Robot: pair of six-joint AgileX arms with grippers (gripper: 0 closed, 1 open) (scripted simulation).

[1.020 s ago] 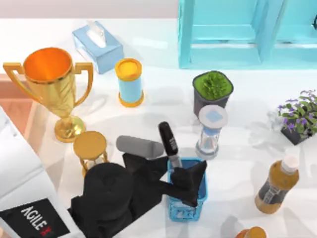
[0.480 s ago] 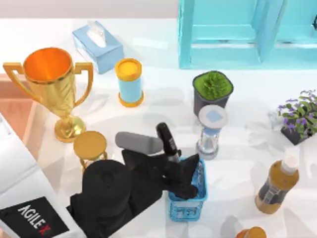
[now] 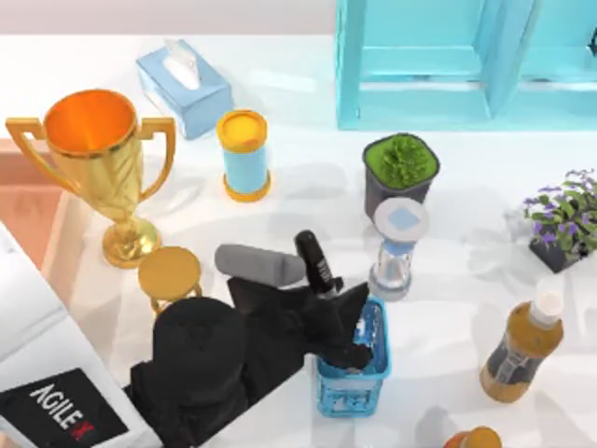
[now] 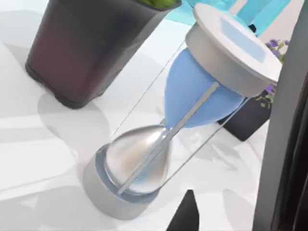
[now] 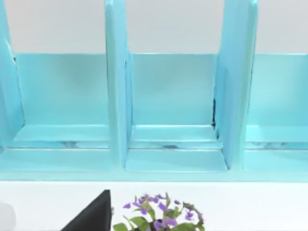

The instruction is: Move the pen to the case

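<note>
Left gripper [image 3: 345, 322] clenched on the pen [image 3: 315, 263], tilted cap-end toward frame top over the blue basket [image 3: 350, 387]; case [image 3: 28, 210] at far-left edge.

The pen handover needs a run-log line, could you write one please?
left gripper: shut on pen | pen: above blue mesh basket | case: top view's left edge
</note>
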